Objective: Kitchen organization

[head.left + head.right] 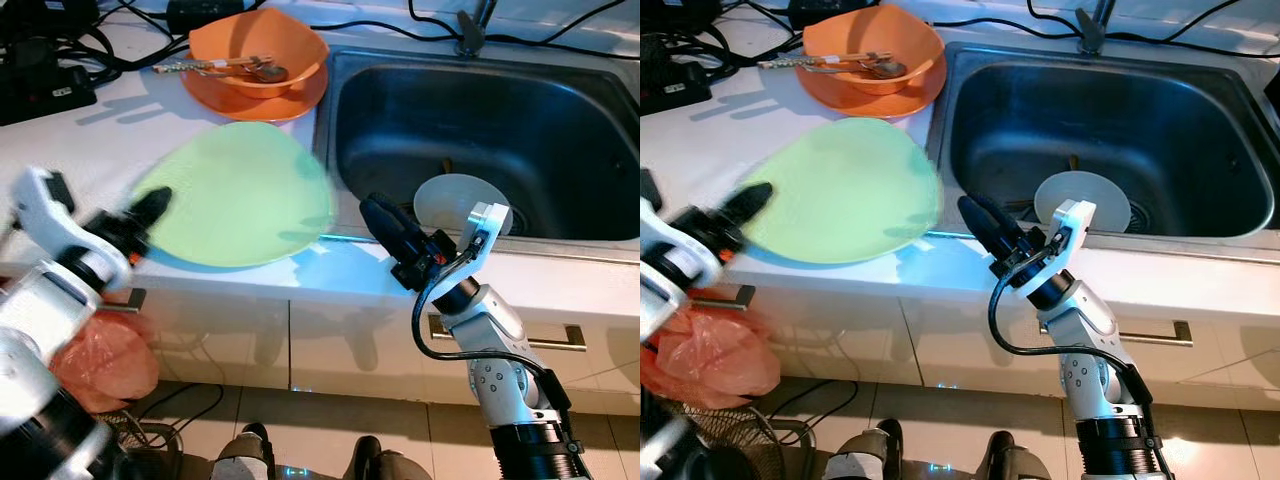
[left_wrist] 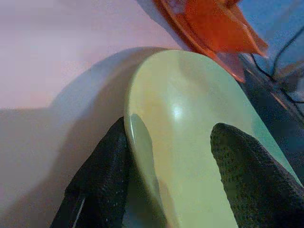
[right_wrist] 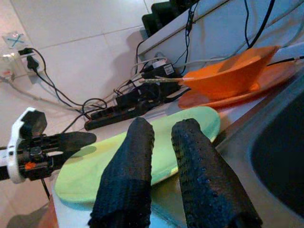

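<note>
On the left, the left gripper (image 1: 150,208) has its two textured black fingers (image 2: 247,166) open around the near-left rim of the green plate (image 1: 240,190), one above and one below. The plate is smooth, round and shallow, lifted at that edge off the white counter (image 1: 90,140), and blurred. Behind it, on the far side, a glossy orange bowl (image 1: 258,45) sits on an orange plate (image 1: 300,98) with metal cutlery (image 1: 215,66) laid across it. To the right, the right gripper (image 1: 385,228) hovers by the plate's right edge at the counter's near lip, its fingers nearly together and holding nothing. Furthest right, the steel sink (image 1: 560,110) holds a small white dish (image 1: 455,200). Sorting looks only begun: nothing appears put away yet.
</note>
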Motion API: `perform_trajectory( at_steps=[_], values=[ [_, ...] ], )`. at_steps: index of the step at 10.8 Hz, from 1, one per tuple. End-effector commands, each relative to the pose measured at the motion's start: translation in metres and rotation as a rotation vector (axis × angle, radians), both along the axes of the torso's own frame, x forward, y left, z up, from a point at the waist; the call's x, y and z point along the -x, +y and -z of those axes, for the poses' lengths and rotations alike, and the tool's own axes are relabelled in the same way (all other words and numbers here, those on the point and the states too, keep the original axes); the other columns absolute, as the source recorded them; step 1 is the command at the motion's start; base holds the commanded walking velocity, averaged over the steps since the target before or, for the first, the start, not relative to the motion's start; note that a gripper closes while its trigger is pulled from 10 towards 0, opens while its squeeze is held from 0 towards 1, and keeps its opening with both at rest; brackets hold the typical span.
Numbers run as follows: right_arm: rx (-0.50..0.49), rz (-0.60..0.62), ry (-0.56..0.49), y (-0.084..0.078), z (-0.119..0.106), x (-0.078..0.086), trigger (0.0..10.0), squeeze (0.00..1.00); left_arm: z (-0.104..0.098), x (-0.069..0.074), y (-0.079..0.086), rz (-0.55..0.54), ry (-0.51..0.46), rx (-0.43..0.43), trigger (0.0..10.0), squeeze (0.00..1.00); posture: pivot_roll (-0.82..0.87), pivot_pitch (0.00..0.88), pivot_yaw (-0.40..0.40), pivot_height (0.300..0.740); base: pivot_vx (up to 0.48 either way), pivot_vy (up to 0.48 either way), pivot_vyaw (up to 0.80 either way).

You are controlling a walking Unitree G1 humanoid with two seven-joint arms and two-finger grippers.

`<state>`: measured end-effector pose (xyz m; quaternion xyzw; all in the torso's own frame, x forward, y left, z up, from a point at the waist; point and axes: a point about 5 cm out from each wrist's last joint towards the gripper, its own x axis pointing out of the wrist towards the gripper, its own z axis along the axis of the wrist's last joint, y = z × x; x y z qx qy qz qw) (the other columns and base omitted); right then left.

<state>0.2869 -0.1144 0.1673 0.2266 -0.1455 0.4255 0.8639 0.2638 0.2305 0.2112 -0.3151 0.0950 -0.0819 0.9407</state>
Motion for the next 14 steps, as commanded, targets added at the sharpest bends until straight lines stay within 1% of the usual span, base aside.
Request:
perform_trajectory(
  at_steps=[1, 2, 3, 8, 12, 14],
  values=[
    [0.03, 0.002, 0.067, -0.0015, 0.0148, 0.0013, 10.0, 0.0, 0.0377, 0.0036, -0.0166, 0.106, 0.213, 0.039, 6.4, 0.0, 0.2, 0.229, -0.039, 0.74, 0.0, 0.0, 0.0],
    [0.032, 0.002, 0.068, -0.0019, 0.015, 0.0012, 10.0, 0.0, 0.0385, 0.0041, -0.0178, 0.114, 0.212, 0.04, 4.9, 0.0, 0.2, 0.231, -0.039, 0.74, 0.0, 0.0, 0.0],
    [0.033, 0.002, 0.069, -0.0021, 0.015, 0.001, 10.0, 0.0, 0.0394, 0.0046, -0.0185, 0.118, 0.212, 0.042, 0.0, 0.0, 0.2, 0.232, -0.04, 0.74, 0.0, 0.0, 0.0],
    [0.04, 0.002, 0.073, -0.0026, 0.0158, 0.0009, 10.0, 0.0, 0.0415, 0.0061, -0.0217, 0.113, 0.193, 0.06, 0.0, 0.0, 0.2, 0.235, -0.046, 0.74, 0.0, 0.0, 0.0],
    [0.042, 0.003, 0.074, -0.0025, 0.0163, 0.0002, 10.0, 0.0, 0.0405, 0.0059, -0.0203, 0.103, 0.178, 0.058, 0.0, 0.0, 0.2, 0.232, -0.047, 0.74, 0.0, 0.0, 0.0],
    [0.043, 0.006, 0.075, -0.0026, 0.0163, -0.0003, 10.0, 0.0, 0.0381, 0.0042, -0.0244, 0.112, 0.155, 0.073, 0.0, 0.0, 0.2, 0.231, -0.047, 0.74, 0.0, 0.0, 0.0]
  ],
)
